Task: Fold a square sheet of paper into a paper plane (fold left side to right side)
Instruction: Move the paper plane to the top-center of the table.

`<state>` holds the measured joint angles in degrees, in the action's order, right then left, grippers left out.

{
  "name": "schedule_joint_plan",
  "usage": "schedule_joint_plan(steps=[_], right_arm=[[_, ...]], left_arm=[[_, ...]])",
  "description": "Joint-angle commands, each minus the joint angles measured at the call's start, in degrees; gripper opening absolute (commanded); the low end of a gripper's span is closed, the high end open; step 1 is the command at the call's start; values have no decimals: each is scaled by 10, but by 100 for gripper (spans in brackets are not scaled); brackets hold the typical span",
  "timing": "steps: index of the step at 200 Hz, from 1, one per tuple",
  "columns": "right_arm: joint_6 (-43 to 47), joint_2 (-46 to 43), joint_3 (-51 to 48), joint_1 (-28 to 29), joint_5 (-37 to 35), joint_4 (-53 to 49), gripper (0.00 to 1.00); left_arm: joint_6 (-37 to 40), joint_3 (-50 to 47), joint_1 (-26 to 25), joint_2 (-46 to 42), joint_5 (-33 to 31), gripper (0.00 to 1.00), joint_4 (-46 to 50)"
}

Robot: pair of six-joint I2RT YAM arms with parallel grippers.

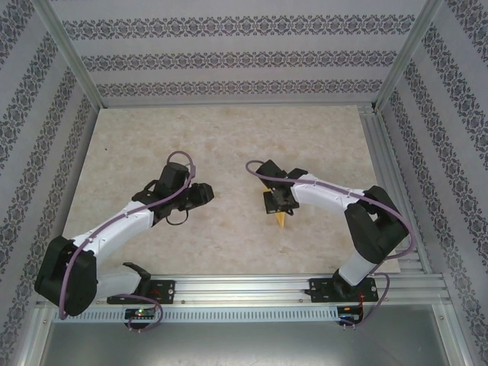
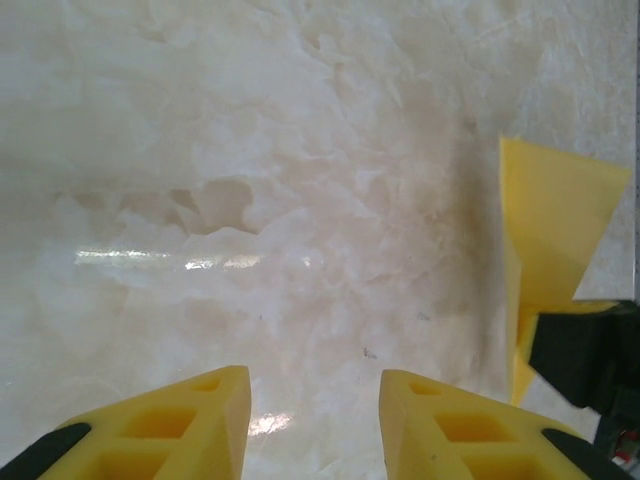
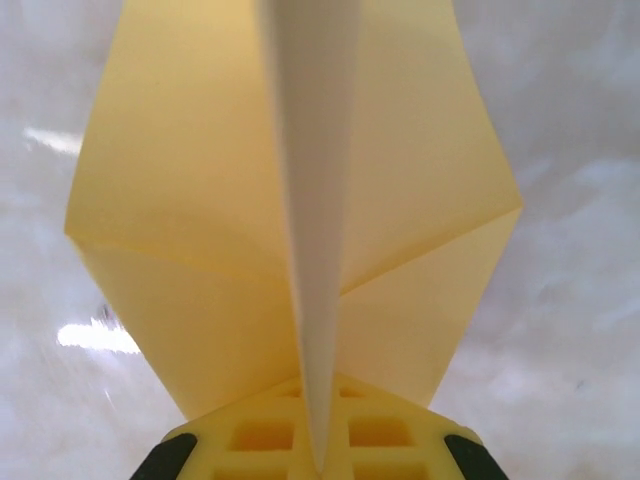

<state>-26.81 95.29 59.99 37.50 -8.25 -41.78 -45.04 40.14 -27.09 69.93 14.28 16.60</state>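
The narrow pointed dart of thin yellow-orange paper [image 3: 300, 200] is pinched along its centre crease by the right end effector [image 3: 318, 445], whose yellow fingers press together on it over the pale marbled bench [image 1: 229, 137]. The left end effector [image 2: 315, 420] hovers near it, its fingers spread with bare bench between them.

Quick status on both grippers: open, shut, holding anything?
Left gripper: open, fingers apart over the table, holding nothing.
Right gripper: closed on the paper plane, pinching its centre fold.
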Motion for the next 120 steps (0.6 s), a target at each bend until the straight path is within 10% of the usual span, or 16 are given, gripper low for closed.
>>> schedule_joint_plan(steps=[1,120], right_arm=[[54,36,52,-30,-7,3,3],[139,314,383,-148,-5,-72,3]], left_arm=[[20,6,-4,-30,-29,42,33],[39,-35,-3,-158,-133,99,121]])
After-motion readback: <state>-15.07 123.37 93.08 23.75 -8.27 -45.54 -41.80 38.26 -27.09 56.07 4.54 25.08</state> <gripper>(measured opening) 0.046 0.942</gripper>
